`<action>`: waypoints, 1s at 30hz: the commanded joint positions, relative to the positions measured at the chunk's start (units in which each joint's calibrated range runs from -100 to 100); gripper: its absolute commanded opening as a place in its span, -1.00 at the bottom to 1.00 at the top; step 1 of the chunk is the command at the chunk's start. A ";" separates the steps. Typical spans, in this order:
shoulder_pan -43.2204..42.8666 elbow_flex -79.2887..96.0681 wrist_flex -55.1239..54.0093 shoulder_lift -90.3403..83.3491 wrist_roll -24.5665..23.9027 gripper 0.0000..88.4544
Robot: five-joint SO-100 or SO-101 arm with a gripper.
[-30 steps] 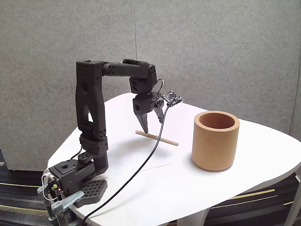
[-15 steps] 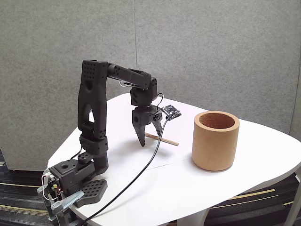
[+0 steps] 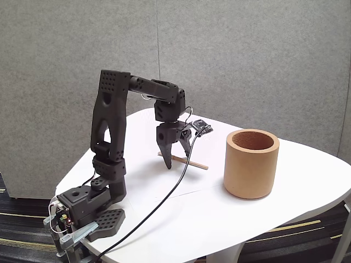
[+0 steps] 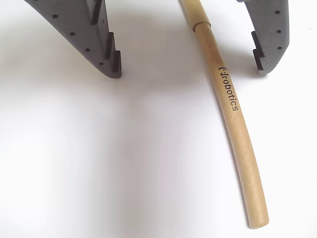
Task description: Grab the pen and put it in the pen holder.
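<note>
Since a second ago we have brought our gripper (image 3: 174, 159) down from above the white table (image 3: 285, 208) until its tips sit almost at the surface, straddling the pen (image 3: 193, 163) near its middle as the fixed view shows it. Our fingers (image 4: 101, 42) stand wide apart and hold nothing. What matters now is how the pen (image 4: 233, 109) lies between them: in the wrist view it runs lengthwise away from the palm, crossing the line between the two fingertips rather than lying along it, so a closing stroke should catch it across its thin width. It is not centred, though; it lies close to the fingertip on the right of that view and well apart from the one on the left, touching neither. We judge that closing from here would let the near finger meet it first and push it sideways until the other arrives, so the pen may roll or skew on the smooth surface. Much of its length also extends beyond the fingertips, toward the bottom of that view, but we would be holding it near its middle. The pen holder (image 3: 252, 163) stands upright to the right of our gripper in the fixed view, beyond the pen's far end, its mouth open upward.
</note>
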 commanded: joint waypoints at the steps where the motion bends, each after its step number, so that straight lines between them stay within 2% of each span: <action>1: 0.65 -1.26 0.34 0.05 -0.19 -0.29; 5: 0.65 -1.26 0.34 0.05 -0.19 -1.00; 12: 0.72 -0.72 0.25 0.13 -5.46 -0.99; 23: 0.72 -1.90 -0.34 -0.69 -5.46 -0.99; 30: 2.04 -10.29 0.34 -1.09 -5.09 -0.99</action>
